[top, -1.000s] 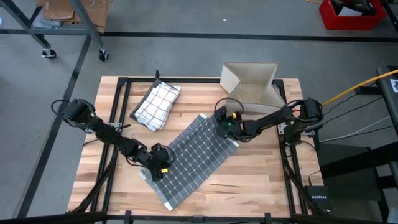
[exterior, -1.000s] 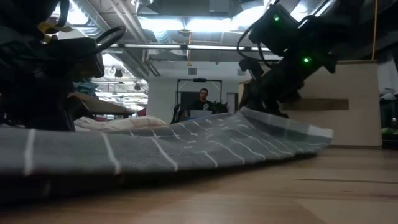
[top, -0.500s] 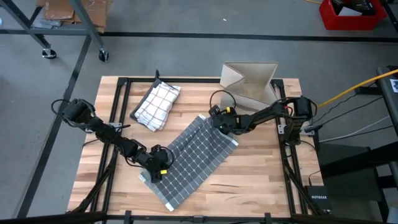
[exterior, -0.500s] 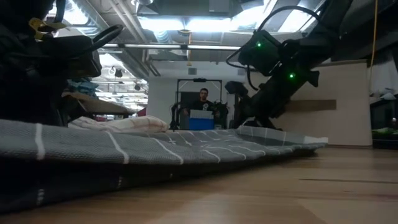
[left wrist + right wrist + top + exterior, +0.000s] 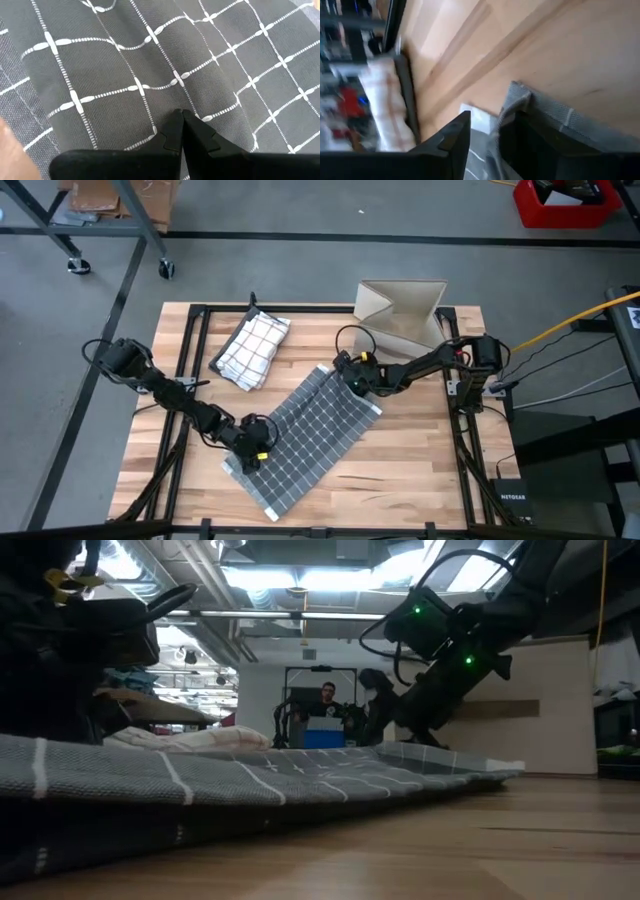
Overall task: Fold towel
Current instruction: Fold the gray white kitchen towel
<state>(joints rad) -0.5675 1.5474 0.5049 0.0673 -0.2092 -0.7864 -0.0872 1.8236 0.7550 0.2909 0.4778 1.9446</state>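
Note:
A grey towel (image 5: 310,430) with a white grid lies slantwise on the wooden table (image 5: 420,470), its long axis running from the far middle to the near left. My left gripper (image 5: 255,452) is shut on it near its left edge. My right gripper (image 5: 345,370) is at the towel's far corner (image 5: 517,92). It is open, and the corner stands up between its two fingers (image 5: 457,132). In the low view the towel (image 5: 300,775) lies low at its far end and is raised at the near left. My left gripper pinches the towel's cloth (image 5: 175,80) at its shut fingertips (image 5: 181,120), slanting down onto it from the table's left. One layer or several, I cannot tell. The cloth puckers a little toward the fingertips. Whether my right gripper's open fingers touch the far corner, I cannot tell.
A folded white checked towel (image 5: 252,345) lies at the far left of the table. An open cardboard box (image 5: 405,315) stands at the far right edge, behind my right arm. Bare wood lies at the near right. A person (image 5: 327,695) sits in the room beyond.
My right gripper has gone down and toward the table's far left, turning at the wrist, and has opened. The towel's far end, which it had held raised, has sunk lower, but still stands up in a fold at the gripper. The near left part has stayed where it was.

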